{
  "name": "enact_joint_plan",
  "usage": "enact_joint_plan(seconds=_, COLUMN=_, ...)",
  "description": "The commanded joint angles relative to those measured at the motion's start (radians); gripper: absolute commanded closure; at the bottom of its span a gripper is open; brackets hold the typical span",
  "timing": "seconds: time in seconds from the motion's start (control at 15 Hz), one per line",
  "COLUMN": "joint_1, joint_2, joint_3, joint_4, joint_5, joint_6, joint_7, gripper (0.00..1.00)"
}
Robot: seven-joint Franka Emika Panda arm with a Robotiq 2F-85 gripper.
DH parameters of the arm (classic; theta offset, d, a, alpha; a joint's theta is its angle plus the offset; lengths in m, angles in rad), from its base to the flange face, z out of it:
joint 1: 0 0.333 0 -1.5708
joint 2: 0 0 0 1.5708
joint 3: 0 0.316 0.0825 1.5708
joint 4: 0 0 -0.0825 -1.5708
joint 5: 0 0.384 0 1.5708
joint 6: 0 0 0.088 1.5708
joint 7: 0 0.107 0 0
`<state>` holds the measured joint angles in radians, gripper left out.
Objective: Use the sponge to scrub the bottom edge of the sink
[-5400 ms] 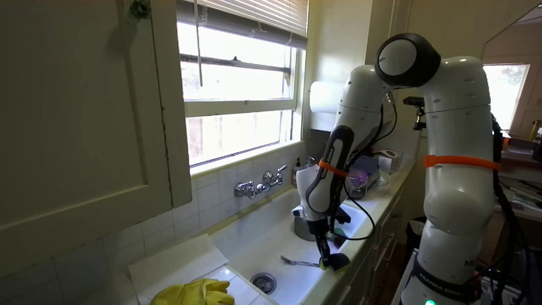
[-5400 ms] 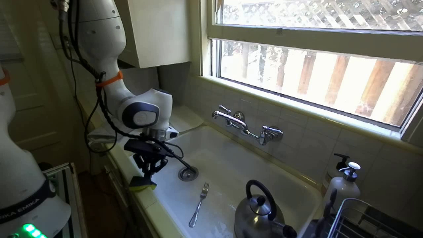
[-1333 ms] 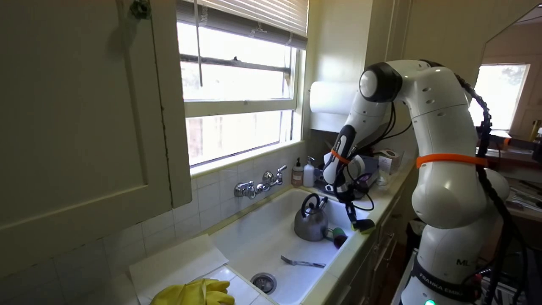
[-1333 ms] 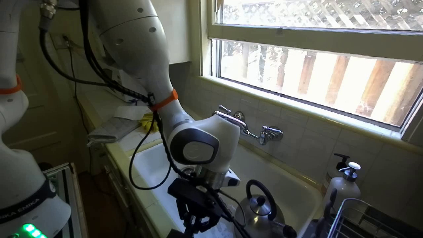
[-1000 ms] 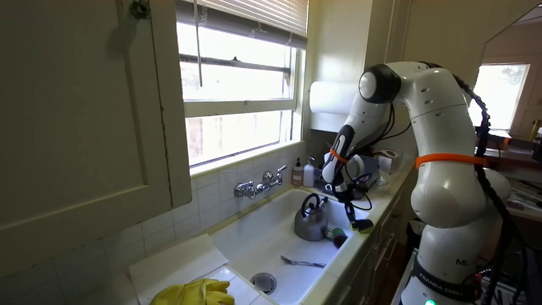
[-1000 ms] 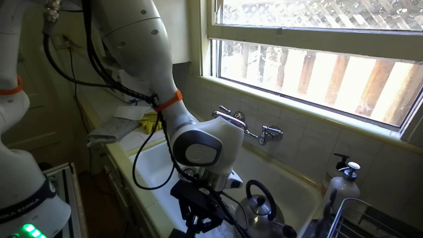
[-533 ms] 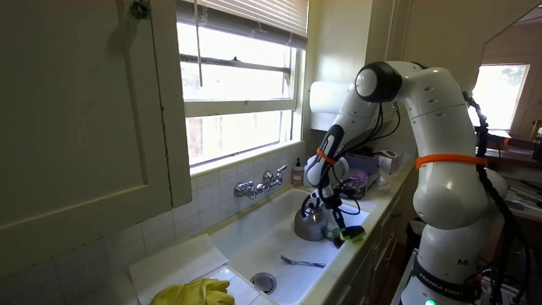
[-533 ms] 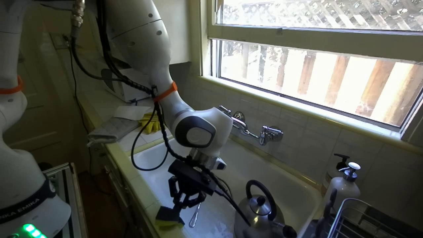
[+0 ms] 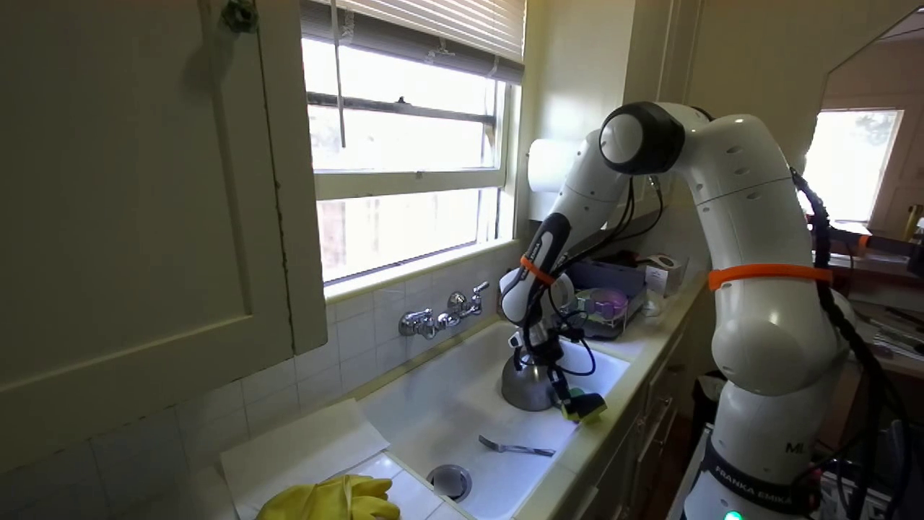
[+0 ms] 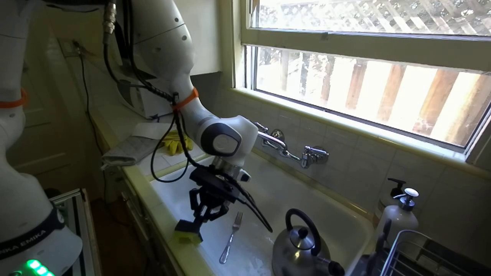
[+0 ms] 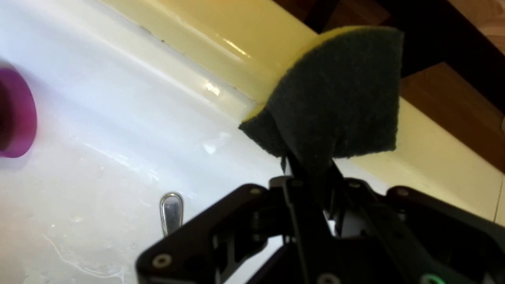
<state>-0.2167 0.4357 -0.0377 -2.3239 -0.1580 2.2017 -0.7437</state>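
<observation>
My gripper (image 11: 309, 169) is shut on the sponge (image 11: 341, 90), a dark grey scrubber with yellow foam, pinched and folded at its lower edge in the wrist view. The sponge also shows in both exterior views (image 9: 586, 407) (image 10: 188, 230), at the tip of my gripper (image 9: 559, 386) (image 10: 199, 218). The sponge is over the front edge of the white sink (image 9: 426, 412), above the yellow tile rim (image 11: 221, 43). I cannot tell whether it touches the rim. The sink floor (image 11: 98, 189) looks wet in the wrist view.
A steel kettle (image 10: 299, 251) stands in the sink. A fork (image 10: 231, 237) lies on the sink floor near my gripper. A purple cup (image 11: 19, 114) is beside it. The faucet (image 10: 272, 142) is on the back wall. Soap bottles (image 10: 399, 214) and a dish rack (image 10: 406, 245) stand at one end.
Over the last 5.4 seconds, my gripper went along the front rim to the kettle end. In the last second it has come partway back toward the drain, the sponge held throughout.
</observation>
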Motion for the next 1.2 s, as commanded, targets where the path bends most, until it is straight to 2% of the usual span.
enact_joint_plan(seconds=0.0, joint_1=0.007, joint_2=0.006, joint_3=-0.001, joint_4=0.008, joint_5=0.048, joint_6=0.064, joint_7=0.092, gripper=0.97)
enact_joint_plan(seconds=0.53, joint_1=-0.042, joint_2=0.019, joint_3=0.028, joint_4=0.007, joint_5=0.211, joint_6=0.374, joint_7=0.197, gripper=0.97)
enact_joint_plan(seconds=0.93, joint_1=-0.045, joint_2=0.045, joint_3=0.03, joint_4=0.01, joint_5=0.215, joint_6=0.567, joint_7=0.311, gripper=0.97)
enact_joint_plan(seconds=1.07, joint_1=-0.049, joint_2=0.062, joint_3=0.037, joint_4=0.021, joint_5=0.21, joint_6=0.598, joint_7=0.337, gripper=0.97)
enact_joint_plan(seconds=1.13, joint_1=-0.05, joint_2=0.066, joint_3=0.042, joint_4=0.021, joint_5=0.21, joint_6=0.615, joint_7=0.348, gripper=0.93)
